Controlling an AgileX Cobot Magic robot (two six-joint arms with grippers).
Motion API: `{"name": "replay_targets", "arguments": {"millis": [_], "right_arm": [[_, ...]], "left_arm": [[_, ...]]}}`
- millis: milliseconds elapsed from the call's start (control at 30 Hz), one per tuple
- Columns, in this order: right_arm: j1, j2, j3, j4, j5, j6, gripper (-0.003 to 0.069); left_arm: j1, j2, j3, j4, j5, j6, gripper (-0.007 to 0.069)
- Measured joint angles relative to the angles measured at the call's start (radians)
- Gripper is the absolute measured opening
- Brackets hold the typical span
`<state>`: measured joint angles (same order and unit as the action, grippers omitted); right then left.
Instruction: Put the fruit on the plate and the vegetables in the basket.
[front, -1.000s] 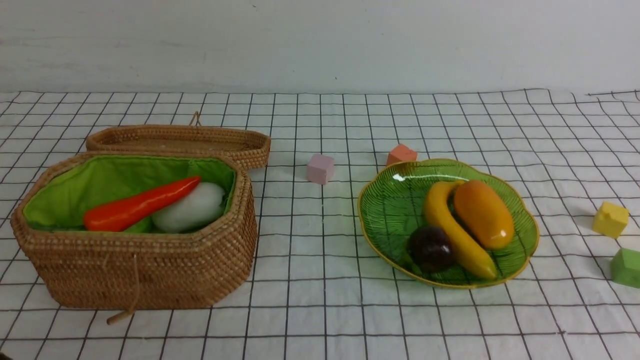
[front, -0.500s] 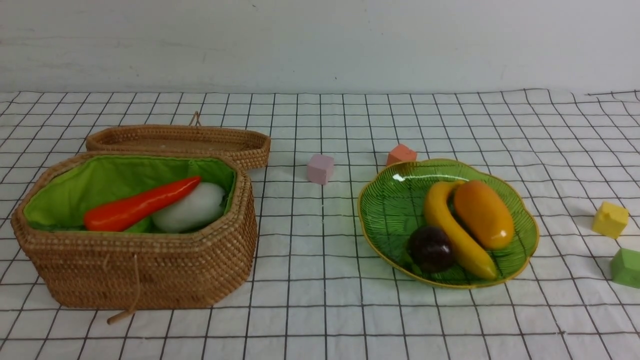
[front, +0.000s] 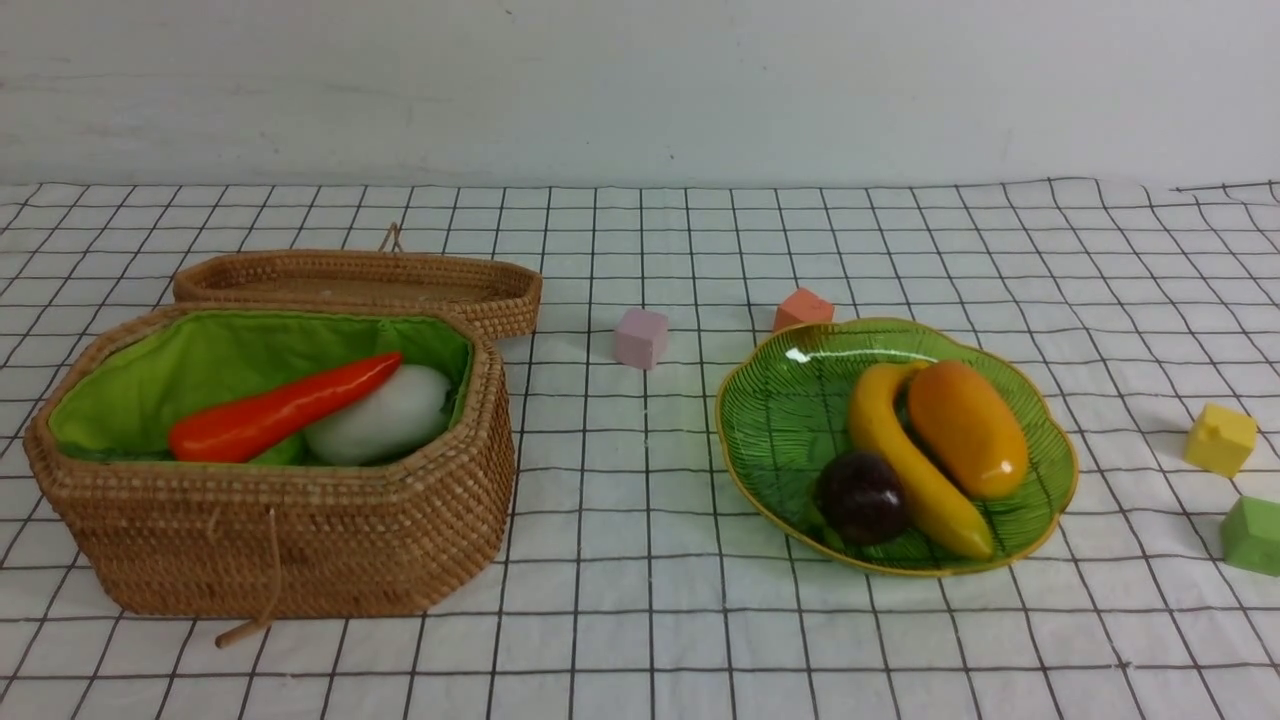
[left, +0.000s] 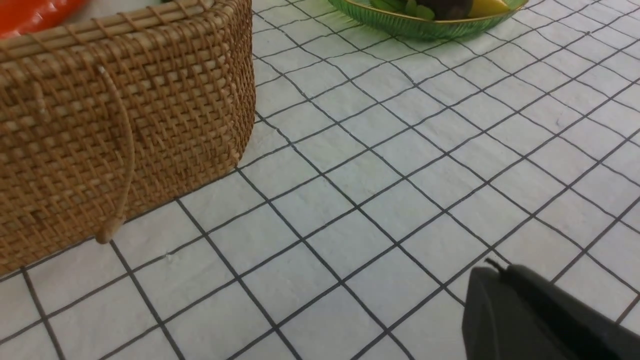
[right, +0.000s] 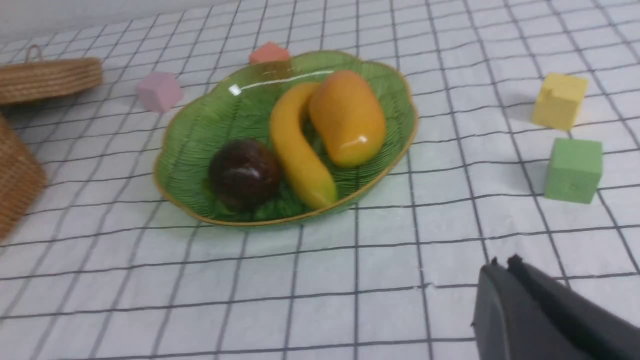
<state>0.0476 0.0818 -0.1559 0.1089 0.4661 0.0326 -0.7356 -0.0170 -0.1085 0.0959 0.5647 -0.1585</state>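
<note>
Your left claw (left: 492, 272) and right claw (right: 500, 265) were both pinched closed on nothing, pulled back low over the cloth because the sorting looked finished. Ahead of your right claw the plate (front: 770, 420) held banana (front: 905, 460), mango (front: 965, 428) and mangosteen (front: 863, 497); ahead of your left, the basket (front: 300, 540) held carrot (front: 280, 410) and radish (front: 385, 415), the cabbage not clearly seen. Nothing on the cloth had moved from a second earlier.

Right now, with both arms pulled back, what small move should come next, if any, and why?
Probably none beyond staying parked. The banana, mango and mangosteen lie on the plate, and the carrot and radish sit in the basket, with a sliver of green under them that may be the cabbage. Both pincers, left and right, are shut and empty.
</note>
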Motion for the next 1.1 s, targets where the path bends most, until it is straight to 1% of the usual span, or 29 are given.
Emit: {"name": "replay_targets", "arguments": {"millis": [33, 67, 100, 133, 333, 1100], "right_arm": [[-0.001, -0.046, 0.061, -0.028, -0.037, 0.003, -0.0008], [-0.001, -0.046, 0.073, -0.028, -0.042, 0.005, -0.0008], [-0.001, -0.079, 0.146, -0.050, -0.064, 0.024, -0.0008], [-0.001, -0.087, 0.164, -0.058, -0.057, 0.038, -0.0008], [-0.001, -0.092, 0.168, -0.070, -0.076, 0.079, -0.0008], [-0.001, -0.093, 0.169, -0.078, -0.080, 0.083, 0.0004]], "left_arm": [[0.000, 0.000, 0.000, 0.001, 0.000, 0.000, -0.0013], [0.000, 0.000, 0.000, 0.001, 0.000, 0.000, -0.0013], [0.000, 0.000, 0.000, 0.002, 0.003, 0.000, -0.0013], [0.001, 0.000, 0.000, 0.001, 0.001, 0.000, -0.0013], [0.001, -0.001, 0.000, 0.005, 0.007, 0.000, -0.0013], [0.005, -0.001, 0.013, 0.006, -0.005, 0.000, -0.0003]]}}
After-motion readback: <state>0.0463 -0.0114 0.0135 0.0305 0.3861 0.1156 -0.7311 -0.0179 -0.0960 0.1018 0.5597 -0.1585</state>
